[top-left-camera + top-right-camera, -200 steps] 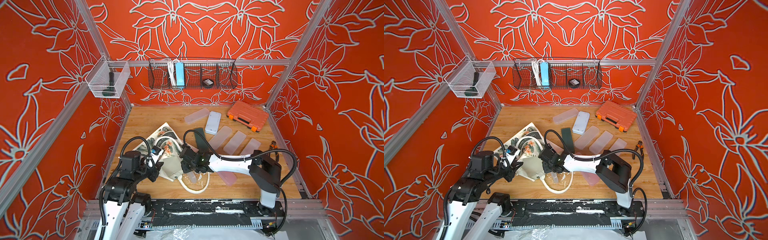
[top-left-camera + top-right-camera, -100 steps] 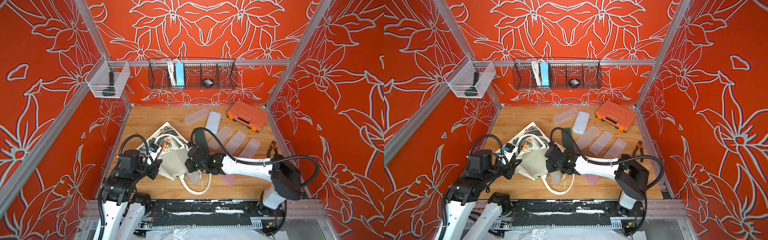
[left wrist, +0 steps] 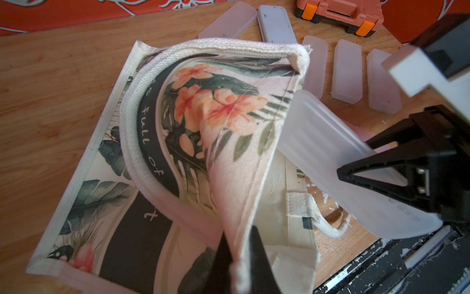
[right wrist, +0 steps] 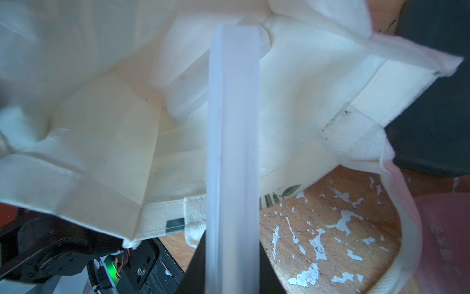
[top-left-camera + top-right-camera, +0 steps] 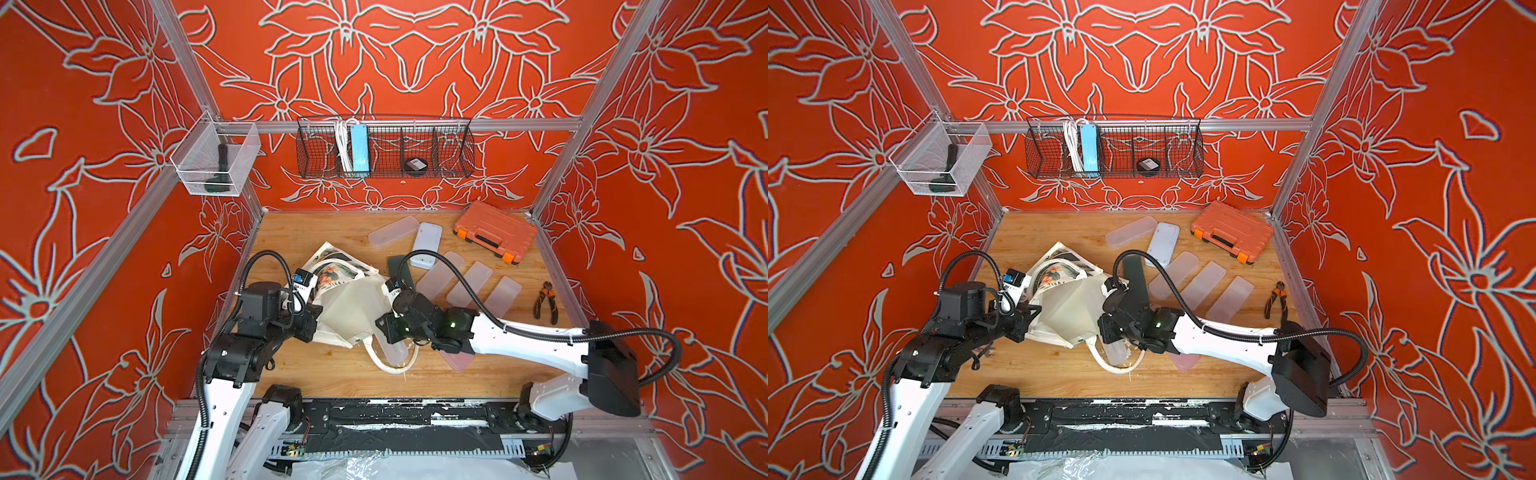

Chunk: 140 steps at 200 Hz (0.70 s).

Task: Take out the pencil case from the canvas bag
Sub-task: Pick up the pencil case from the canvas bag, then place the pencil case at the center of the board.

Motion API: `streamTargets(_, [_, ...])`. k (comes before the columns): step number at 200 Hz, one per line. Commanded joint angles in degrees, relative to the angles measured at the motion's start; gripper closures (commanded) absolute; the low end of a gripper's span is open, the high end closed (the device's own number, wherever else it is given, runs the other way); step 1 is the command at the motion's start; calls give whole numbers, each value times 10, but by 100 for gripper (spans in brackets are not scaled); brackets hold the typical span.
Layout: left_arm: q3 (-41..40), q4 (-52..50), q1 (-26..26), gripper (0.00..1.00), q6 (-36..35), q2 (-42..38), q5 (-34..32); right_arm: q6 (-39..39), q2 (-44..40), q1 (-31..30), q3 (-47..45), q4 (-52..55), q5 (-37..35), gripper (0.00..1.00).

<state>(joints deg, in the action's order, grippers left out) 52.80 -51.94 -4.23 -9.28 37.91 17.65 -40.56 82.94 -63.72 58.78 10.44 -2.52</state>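
The right tool (image 4: 231, 262) clamps the pencil case (image 3: 330, 147) at the canvas bag (image 3: 229, 142) mouth; the left tool (image 3: 239, 254) pinches its rim.

The counter (image 5: 332, 374) (image 5: 1038, 370) is overlooked from above its front edge in both top views; the canvas bag (image 3: 236, 157) (image 4: 101, 127) is shared by close wrist views.
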Motion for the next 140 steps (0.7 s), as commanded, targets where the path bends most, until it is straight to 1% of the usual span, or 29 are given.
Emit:
streamTargets(1, [17, 3, -2, 100, 24, -8, 7, -1, -30, -1, -13, -5, -10, 88])
streamTargets(42, [20, 15, -2, 100, 33, -28, 18, -17, -78, -1, -30, 0, -41, 88])
streamTargets(79, [23, -7, -2, 100, 22, -15, 13, -22, -112, 0, -32, 20, -71, 88])
streamTargets(111, [27, -4, -2, 100, 27, -13, 15, -15, -131, 2, -19, 46, -93, 88])
streamTargets(140, [34, -8, 2, 100, 25, -20, -10, -2, -139, 12, -7, 60, -97, 86])
